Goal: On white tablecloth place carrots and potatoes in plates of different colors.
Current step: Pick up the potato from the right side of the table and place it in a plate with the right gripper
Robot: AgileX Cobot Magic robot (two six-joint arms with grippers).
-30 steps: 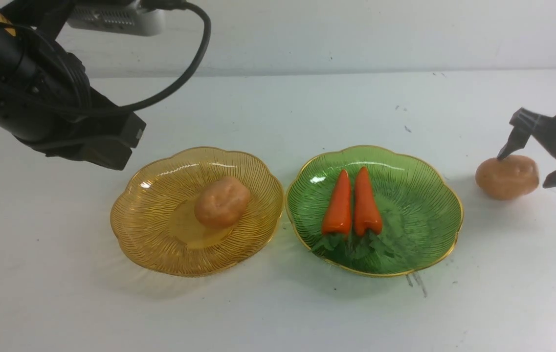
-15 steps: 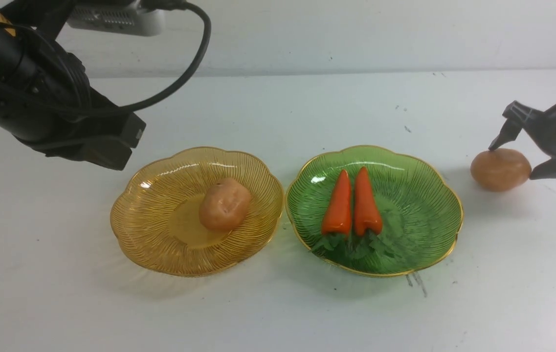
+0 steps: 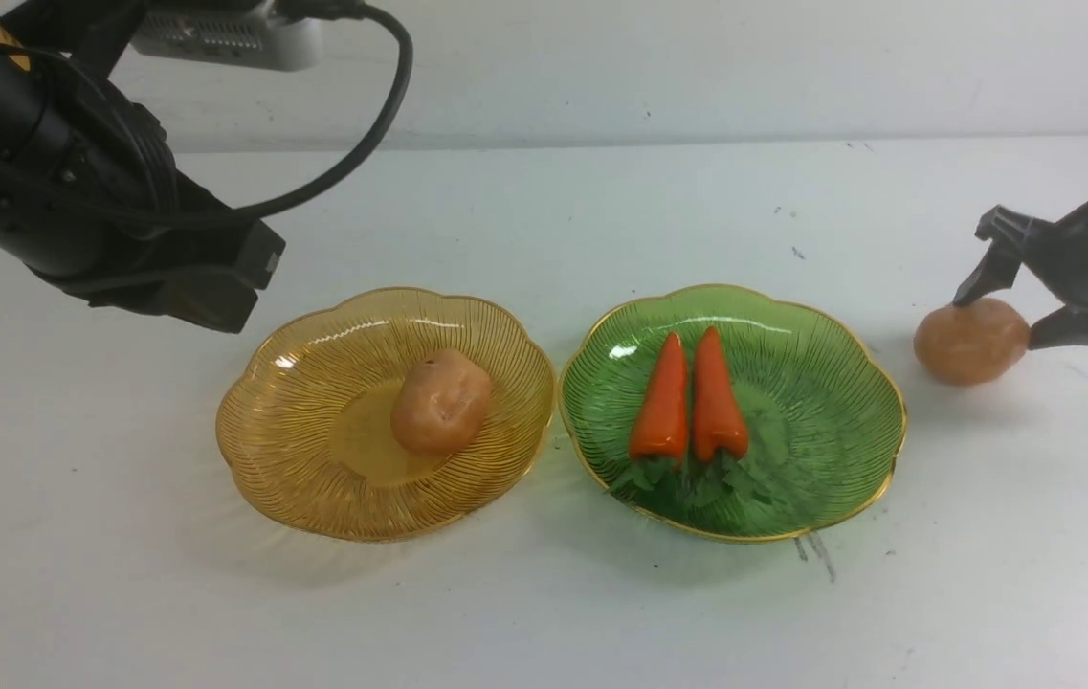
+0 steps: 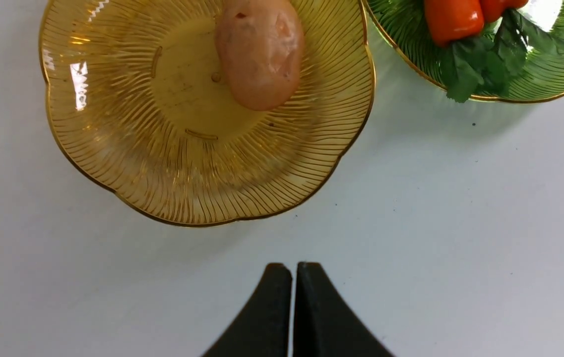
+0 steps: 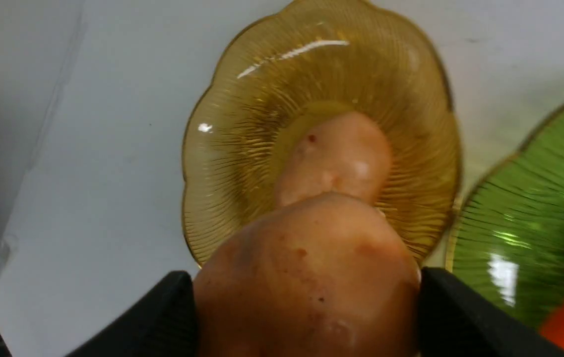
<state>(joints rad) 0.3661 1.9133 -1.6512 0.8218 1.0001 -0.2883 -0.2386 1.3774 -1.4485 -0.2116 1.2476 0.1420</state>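
Note:
On the white tablecloth [image 3: 544, 612] an amber-yellow plate [image 3: 295, 478] holds one potato [image 3: 440, 400]. Beside it to the right, a green plate [image 3: 850, 459] holds two carrots [image 3: 666, 397] side by side, leafy tops toward the robot. At the far right my right gripper [image 3: 995, 321] is shut on a second potato [image 3: 971, 341], its black fingers [image 5: 465, 317] pressing both sides of that potato [image 5: 311, 277]. My left gripper [image 4: 292, 270] is shut and empty, hovering over bare cloth just off the amber plate [image 4: 113, 148].
The left arm [image 3: 75, 191] with its cable hangs high at the front left, on the near side of the amber plate. A pale wall bounds the table's far edge. Small dark specks mark the cloth near the green plate's front rim.
The right gripper and its potato have shifted a little left, toward the green plate. The potato in the amber plate has rolled slightly. The left arm has stayed still.

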